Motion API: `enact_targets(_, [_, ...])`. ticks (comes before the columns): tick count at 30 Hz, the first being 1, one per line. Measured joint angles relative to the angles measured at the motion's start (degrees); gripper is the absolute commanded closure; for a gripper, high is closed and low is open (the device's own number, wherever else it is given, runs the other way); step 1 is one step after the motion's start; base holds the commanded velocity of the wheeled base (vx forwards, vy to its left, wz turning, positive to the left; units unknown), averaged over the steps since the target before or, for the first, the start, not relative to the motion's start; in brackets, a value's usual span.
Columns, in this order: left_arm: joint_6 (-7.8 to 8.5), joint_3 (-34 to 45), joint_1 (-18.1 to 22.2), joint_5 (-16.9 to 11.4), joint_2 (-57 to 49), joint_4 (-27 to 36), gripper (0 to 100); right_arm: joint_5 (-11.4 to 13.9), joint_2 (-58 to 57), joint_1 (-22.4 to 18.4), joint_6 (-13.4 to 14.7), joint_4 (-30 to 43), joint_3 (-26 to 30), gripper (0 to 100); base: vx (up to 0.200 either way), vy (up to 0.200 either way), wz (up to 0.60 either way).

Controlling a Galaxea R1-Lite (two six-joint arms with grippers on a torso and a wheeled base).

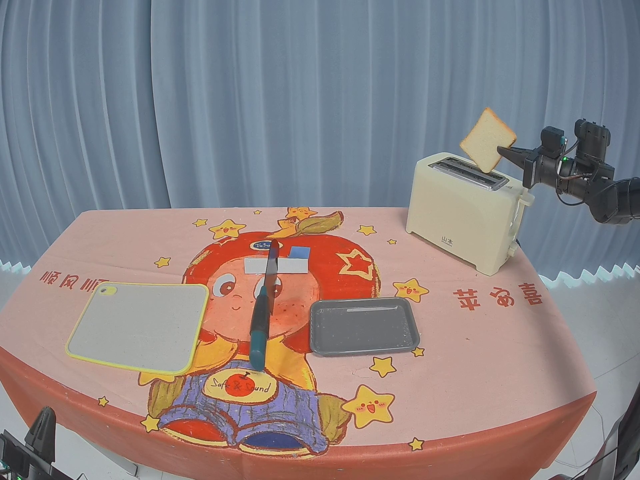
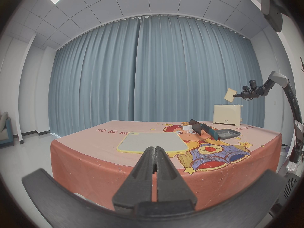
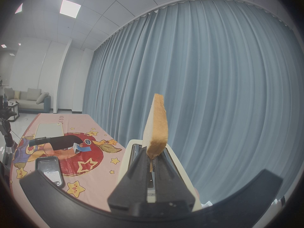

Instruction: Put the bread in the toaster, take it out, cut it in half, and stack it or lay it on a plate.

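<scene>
- My right gripper [image 1: 505,151] is clamped on one corner of the bread [image 1: 489,140]. It holds the slice tilted in the air just above the toaster [image 1: 460,221], at the far right of the table [image 1: 480,368].
- My left gripper [image 2: 155,157] sits low off the near left edge, fingers pressed together with nothing between them.
- The grey plate [image 1: 363,328] lies right of the knife [image 1: 263,301], and the cutting board [image 1: 137,327] lies to the knife's left.

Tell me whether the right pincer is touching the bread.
Touching. The right wrist view shows the right pincer shut on the lower corner of the bread, holding the slice above the toaster.
</scene>
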Motion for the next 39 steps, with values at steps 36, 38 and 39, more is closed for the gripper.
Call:
enact_targets(36, [0.0, 0.0, 0.0, 0.0, 0.0, 0.0, 100, -3.2, 2.0, 2.0, -3.4, -0.2, 2.5, 100, 0.0, 0.0, 0.0])
enact_targets(38, [0.01, 0.0, 0.0, 0.0, 0.0, 0.0, 100, -3.3, 2.0, 2.0, -3.4, -0.2, 2.5, 100, 0.0, 0.0, 0.0])
enact_targets(39, [0.0, 0.0, 0.0, 0.0, 0.0, 0.0, 100, -3.3, 2.0, 2.0, -3.4, -0.2, 2.5, 100, 0.0, 0.0, 0.0])
